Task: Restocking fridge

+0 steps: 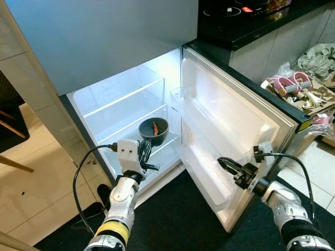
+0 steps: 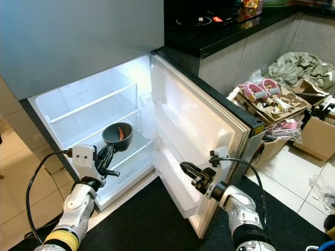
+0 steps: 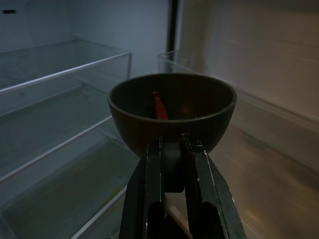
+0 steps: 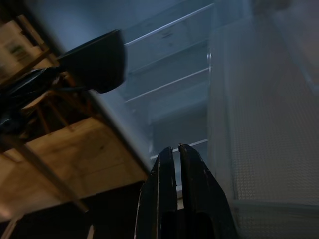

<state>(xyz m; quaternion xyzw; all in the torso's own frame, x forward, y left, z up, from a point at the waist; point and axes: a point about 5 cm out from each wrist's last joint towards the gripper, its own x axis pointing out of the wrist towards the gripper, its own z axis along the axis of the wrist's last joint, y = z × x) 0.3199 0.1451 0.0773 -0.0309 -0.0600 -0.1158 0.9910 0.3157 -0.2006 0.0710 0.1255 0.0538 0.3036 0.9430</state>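
Open fridge (image 1: 125, 99): one bowl (image 1: 153, 130), one left gripper (image 1: 145, 152) on it.

No legible text; yellow label (image 1: 317, 122) on fridge door edge maybe has print, too blurry.

Fridge (image 1: 125, 99) open, door (image 1: 235, 125) swung to the right. Bowl (image 1: 153, 131) held up in front of fridge, w/ shelves (image 1: 125, 97) behind it. Left gripper (image 1: 145, 156) just near side of bowl, at fridge front. Right gripper (image 1: 226, 164) over by door's inner side, near its bottom bin. Cooktop (image 1: 230, 10) on counter; boxes (image 1: 303, 94) right of door.
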